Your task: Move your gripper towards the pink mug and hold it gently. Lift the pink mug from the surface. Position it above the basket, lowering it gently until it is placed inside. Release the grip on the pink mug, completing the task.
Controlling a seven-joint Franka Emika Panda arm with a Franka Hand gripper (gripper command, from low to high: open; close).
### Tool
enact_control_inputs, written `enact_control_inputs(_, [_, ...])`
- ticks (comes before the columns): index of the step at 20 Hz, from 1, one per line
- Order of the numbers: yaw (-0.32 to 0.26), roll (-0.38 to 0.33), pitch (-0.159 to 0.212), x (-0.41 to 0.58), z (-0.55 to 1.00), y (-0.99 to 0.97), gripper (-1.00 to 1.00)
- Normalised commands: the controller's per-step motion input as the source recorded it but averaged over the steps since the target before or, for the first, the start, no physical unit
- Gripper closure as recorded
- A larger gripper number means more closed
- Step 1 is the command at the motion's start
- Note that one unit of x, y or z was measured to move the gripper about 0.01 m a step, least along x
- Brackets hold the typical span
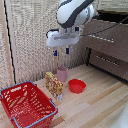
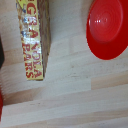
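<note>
The pink mug (image 1: pixel 62 73) stands upright on the wooden table near the back wall, between a snack box and a red bowl. My gripper (image 1: pixel 61 51) hangs well above it, in front of it, with its two blue-tipped fingers apart and nothing between them. The red wire basket (image 1: pixel 26 103) with its blue-grey rim sits at the front of the exterior view's left, empty. The wrist view shows neither the mug nor my fingers.
A yellow and red granola bar box (image 1: pixel 54 84) (image 2: pixel 33 37) stands just beside the mug toward the basket. A shallow red bowl (image 1: pixel 77 86) (image 2: pixel 107 29) lies on the mug's other side. Wooden drawers (image 1: pixel 107 50) fill the exterior view's right.
</note>
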Motion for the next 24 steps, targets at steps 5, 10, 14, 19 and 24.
enact_control_inputs(5, [0.000, 0.075, 0.000, 0.136, -0.12, -0.82, -1.00])
enact_control_inputs(10, [-0.023, 0.038, 0.000, 0.077, -0.10, -0.42, -1.00])
enact_control_inputs(14, [-0.010, 0.038, -0.002, 0.062, -0.15, -0.47, -1.00])
enact_control_inputs(19, [-0.001, 0.043, 0.000, 0.138, -0.26, -0.44, -1.00])
enact_control_inputs(24, [0.000, 0.042, 0.000, 0.344, -0.27, -0.43, -1.00])
